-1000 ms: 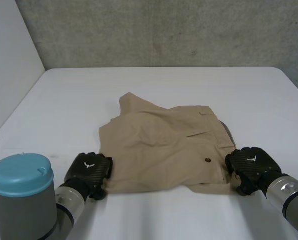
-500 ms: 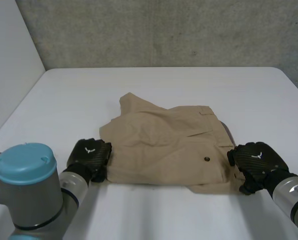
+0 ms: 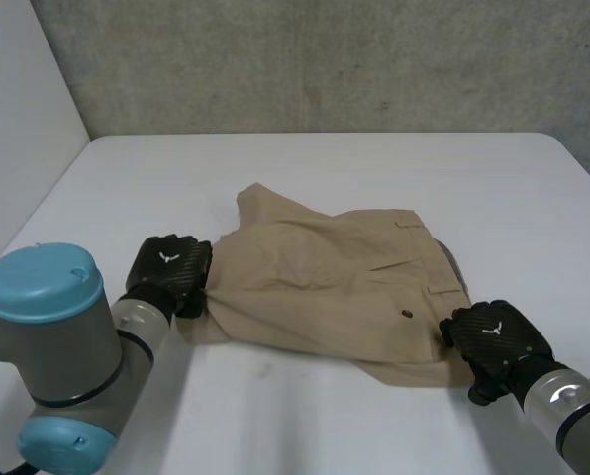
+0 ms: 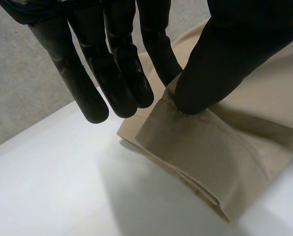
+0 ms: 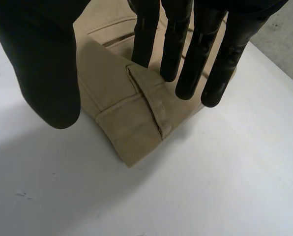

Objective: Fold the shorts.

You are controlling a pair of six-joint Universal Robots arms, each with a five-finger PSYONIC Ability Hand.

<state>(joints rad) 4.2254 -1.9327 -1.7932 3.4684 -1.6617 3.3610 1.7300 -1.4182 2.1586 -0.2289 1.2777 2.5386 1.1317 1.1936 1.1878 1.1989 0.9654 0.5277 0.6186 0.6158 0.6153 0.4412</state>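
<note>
Tan shorts (image 3: 325, 287) lie crumpled in the middle of the white table (image 3: 374, 168). My left hand (image 3: 166, 269) is at their left edge. There the thumb (image 4: 205, 73) pinches a hem corner of the shorts (image 4: 220, 162) against one finger, and the other fingers (image 4: 112, 69) stay straight; the corner hangs lifted off the table. My right hand (image 3: 493, 341) is at the near right corner, by the waistband. Its fingers (image 5: 186, 54) are straight over the belt-loop corner of the shorts (image 5: 122, 113), with the thumb (image 5: 48, 69) spread apart beside the cloth.
A grey wall runs behind the table's far edge, and a white panel stands at the far left. Bare tabletop (image 3: 305, 416) lies between the shorts and my arms.
My left hand has closed on the left hem corner and carried it up and away from the near edge. The right hand has shifted slightly nearer and opened wider.
</note>
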